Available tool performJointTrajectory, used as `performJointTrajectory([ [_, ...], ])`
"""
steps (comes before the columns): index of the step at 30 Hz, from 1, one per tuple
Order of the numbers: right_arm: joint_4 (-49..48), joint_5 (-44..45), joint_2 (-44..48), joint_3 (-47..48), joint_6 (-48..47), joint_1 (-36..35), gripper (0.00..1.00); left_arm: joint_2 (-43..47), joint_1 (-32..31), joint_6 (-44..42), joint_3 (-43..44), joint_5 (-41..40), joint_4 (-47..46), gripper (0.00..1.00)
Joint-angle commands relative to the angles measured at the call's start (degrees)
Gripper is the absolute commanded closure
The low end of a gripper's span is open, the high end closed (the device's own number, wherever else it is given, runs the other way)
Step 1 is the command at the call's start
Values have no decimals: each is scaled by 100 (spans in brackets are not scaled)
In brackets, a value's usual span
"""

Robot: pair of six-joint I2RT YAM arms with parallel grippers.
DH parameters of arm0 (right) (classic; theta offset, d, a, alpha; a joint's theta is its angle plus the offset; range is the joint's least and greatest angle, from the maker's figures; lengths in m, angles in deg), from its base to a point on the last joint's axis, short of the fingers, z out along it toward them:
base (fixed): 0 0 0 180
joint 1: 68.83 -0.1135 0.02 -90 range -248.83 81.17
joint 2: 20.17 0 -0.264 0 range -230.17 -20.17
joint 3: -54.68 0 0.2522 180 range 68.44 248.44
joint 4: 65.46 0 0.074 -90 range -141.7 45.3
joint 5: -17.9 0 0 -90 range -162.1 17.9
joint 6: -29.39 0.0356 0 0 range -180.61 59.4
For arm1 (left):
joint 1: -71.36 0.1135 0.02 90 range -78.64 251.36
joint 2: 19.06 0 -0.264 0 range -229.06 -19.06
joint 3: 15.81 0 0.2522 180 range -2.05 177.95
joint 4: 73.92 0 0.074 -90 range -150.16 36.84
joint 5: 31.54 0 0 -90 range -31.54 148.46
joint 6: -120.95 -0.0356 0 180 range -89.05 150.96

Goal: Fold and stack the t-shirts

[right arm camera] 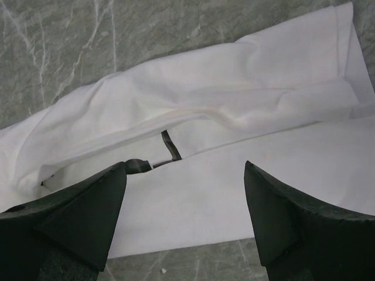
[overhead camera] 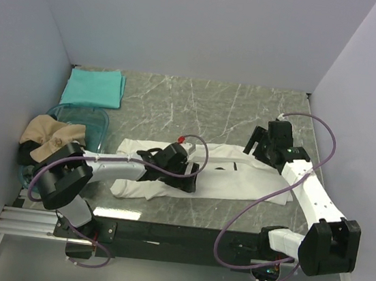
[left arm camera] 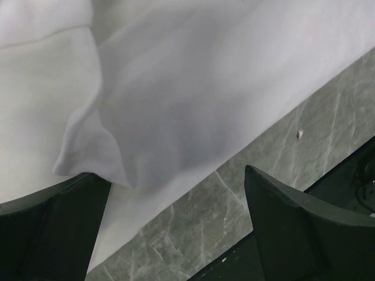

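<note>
Viewing from the top camera: left arm stretched low from its base toward the right, with the left claw (overhead camera: 192, 177) over the near-left part of the white t-shirt (overhead camera: 238, 181). Shirt laid as a long band across the middle of the worktop (overhead camera: 199, 107). Right arm bent at the elbow and angled toward the far side, right claw (overhead camera: 254, 149) at the shirt's far-right edge. Teal t-shirt (overhead camera: 95, 88) folded in the far-left corner; tan t-shirt (overhead camera: 51, 134) bunched in the bin (overhead camera: 100, 121).

Switching to the left wrist: left claw (left arm camera: 176, 228) spread wide, gripping nothing, above a raised fold of white t-shirt (left arm camera: 205, 88) and bare worktop (left arm camera: 316, 123).

Switching to the right wrist: right claw (right arm camera: 184, 216) wide, empty, tilted down over the white t-shirt (right arm camera: 234, 105), black marks at the fold.
</note>
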Motion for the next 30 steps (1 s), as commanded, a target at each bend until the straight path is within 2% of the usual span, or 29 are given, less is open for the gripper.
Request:
performJointTrajectory([
  [1, -68, 133, 185, -18, -99, -13, 13, 33, -263, -216, 237, -115, 119, 1],
  [4, -103, 150, 211, -53, -134, -13, 13, 41, -544, -278, 421, -430, 469, 1],
  [8, -199, 10, 255, -115, -187, -13, 13, 181, -747, -173, 729, -1423, 1085, 1],
  [13, -489, -586, 185, -123, -301, -21, 13, 1138, -870, -277, 580, -1117, 981, 1],
  [16, -656, -956, 97, -27, -380, -109, 14, 1640, -949, -305, 510, -1336, 1112, 1],
  [19, -832, -1229, -113, 157, -521, -529, 14, 1852, -888, 229, 483, -2319, 1595, 1],
  [21, -1007, -1597, -333, 367, -539, -802, 14, 1896, -704, 555, 413, -2654, 1841, 0],
  [24, -1288, -2167, -1018, 684, -434, -1382, 14, 1957, 85, 978, 55, -2243, 1659, 1],
  [25, -1324, -2248, -1237, 816, -399, -1514, 14, 1966, 540, 1040, -69, -1964, 1362, 1],
  [27, -1307, -2363, -1966, 1132, -389, -1919, 14, 1931, 999, 1190, -404, -1707, 1079, 1],
  [28, -1211, -2337, -2421, 1490, -398, -2024, 14, 1905, 1445, 1277, -457, -1462, 956, 1],
  [30, -1045, -2293, -2863, 2018, -407, -2331, 14, 1808, 1791, 1208, -606, -1144, 736, 0],
])
